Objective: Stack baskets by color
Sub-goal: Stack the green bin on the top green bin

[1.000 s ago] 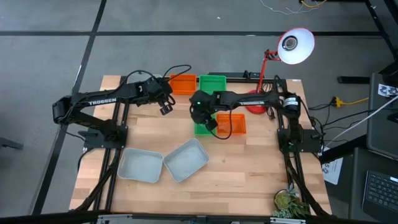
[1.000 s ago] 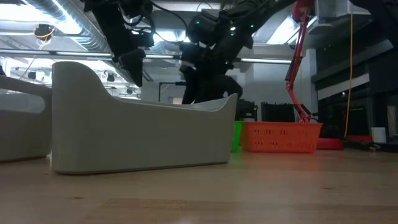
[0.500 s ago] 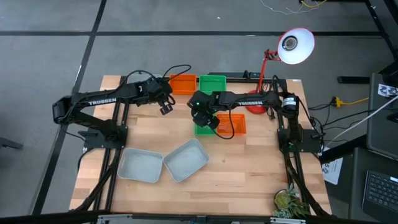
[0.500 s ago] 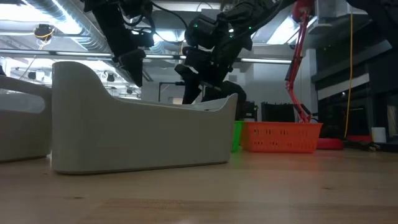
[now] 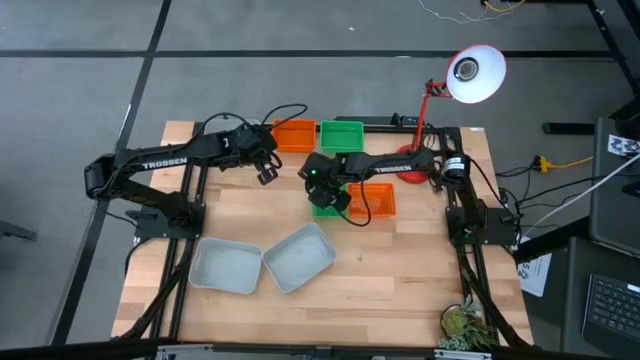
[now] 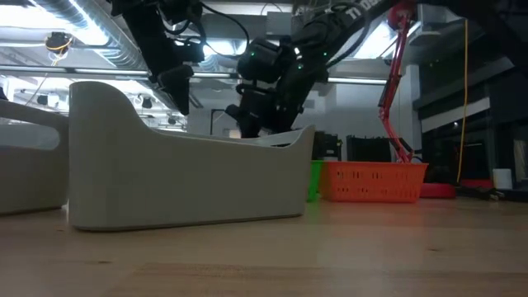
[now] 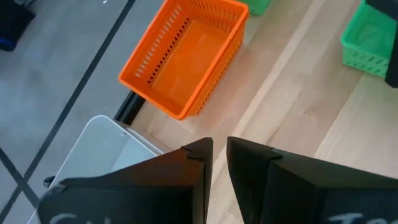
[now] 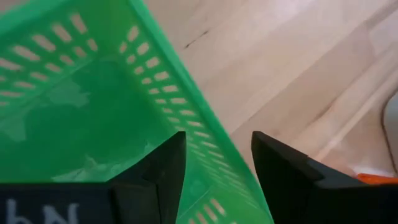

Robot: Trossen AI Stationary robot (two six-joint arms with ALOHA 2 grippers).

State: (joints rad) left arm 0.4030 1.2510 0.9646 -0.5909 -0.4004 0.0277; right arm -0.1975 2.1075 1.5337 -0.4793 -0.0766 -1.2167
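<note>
Nearest the front edge of the surface (image 5: 400,300), two grey baskets (image 5: 227,265) (image 5: 299,257) lie side by side, touching at a corner, well apart from both tools. Neither is being handled.

Farther in, at the middle, the right tool (image 8: 214,171) is lowered over a green basket (image 5: 328,205), which sits just beside an orange basket (image 5: 374,200) on its right. In the right wrist view the two fingers (image 8: 155,171) are spread wide and the basket's mesh wall passes between them, one finger inside and one outside; whether the wall is already pinched cannot be told, so the tool is taken as open. The rim is straddled at one wall, and the grasp turns on this: the wall lies directly under the tool, running across the gap between the fingers.

At the same depth to the left, the left tool (image 5: 267,172) hangs above bare wood, its fingers (image 7: 199,171) nearly closed with only a narrow gap and nothing held.

Farthest back, an orange basket (image 5: 294,134) and a second green basket (image 5: 341,134) stand side by side at the rear edge. The rear green basket lies straight beyond the straddled one, nearer the right arm, so a short carry toward the back is judged to follow.
</note>
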